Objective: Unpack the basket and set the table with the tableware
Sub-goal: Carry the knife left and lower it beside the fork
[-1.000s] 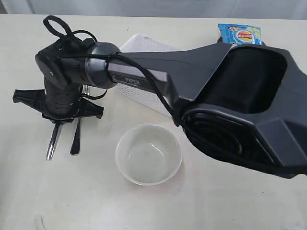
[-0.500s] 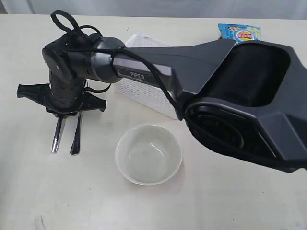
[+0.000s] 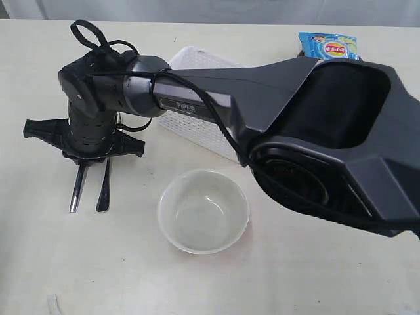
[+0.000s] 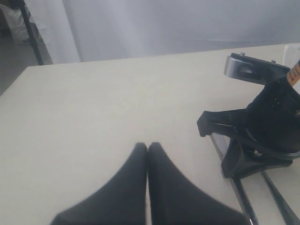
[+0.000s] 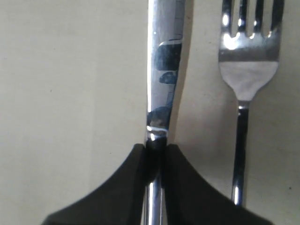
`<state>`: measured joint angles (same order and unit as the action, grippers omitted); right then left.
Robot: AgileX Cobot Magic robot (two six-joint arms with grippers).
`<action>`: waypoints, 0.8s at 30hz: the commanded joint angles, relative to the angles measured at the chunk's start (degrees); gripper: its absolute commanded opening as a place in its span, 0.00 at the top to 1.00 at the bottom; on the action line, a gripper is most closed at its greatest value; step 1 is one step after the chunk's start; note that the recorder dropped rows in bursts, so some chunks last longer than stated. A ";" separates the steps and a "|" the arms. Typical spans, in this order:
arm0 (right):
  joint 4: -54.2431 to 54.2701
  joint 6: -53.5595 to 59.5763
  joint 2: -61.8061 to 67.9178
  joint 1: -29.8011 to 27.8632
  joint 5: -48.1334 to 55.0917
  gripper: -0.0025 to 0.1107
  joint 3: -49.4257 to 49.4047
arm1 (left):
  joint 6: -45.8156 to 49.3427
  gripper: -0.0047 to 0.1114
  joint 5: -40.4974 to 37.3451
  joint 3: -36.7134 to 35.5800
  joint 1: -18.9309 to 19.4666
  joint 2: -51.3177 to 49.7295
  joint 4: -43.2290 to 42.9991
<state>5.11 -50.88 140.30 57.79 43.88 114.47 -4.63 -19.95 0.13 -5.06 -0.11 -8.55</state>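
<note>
On the desk (image 3: 98,262) left of the bowl (image 3: 203,210), I see my right fingers (image 5: 126,187) pinching the knife (image 5: 164,70) beside the fork (image 5: 248,70); my left fingers (image 4: 126,187) are pressed together, empty

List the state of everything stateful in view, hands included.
knife: lying flat, gripped
fork: lying flat, free
right hand: shut on knife
left hand: shut, empty
bowl: upright, empty
basket: upright, contents not visible
chip bag: lying flat
</note>
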 commanded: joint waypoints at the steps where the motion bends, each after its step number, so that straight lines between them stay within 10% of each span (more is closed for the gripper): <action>1: -0.22 0.04 -0.08 -0.40 -0.30 0.98 0.08 | -0.13 0.96 0.03 -0.13 -0.29 0.11 -0.23; 12: -1.14 -0.85 -0.08 -0.40 -0.18 0.98 0.08 | -0.13 0.96 0.03 -0.13 -0.29 0.11 -0.23; 18: -1.14 -0.85 -0.08 -0.40 -0.41 0.72 0.08 | -0.13 0.96 0.03 -0.13 -0.29 0.11 -0.23; 24: -1.17 -0.85 -0.27 -0.40 -2.14 0.67 0.08 | -0.13 0.96 0.03 -0.13 -0.29 0.11 -0.23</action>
<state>4.65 -51.55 140.30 57.79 42.70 114.47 -4.63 -19.95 0.13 -5.06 -0.11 -8.55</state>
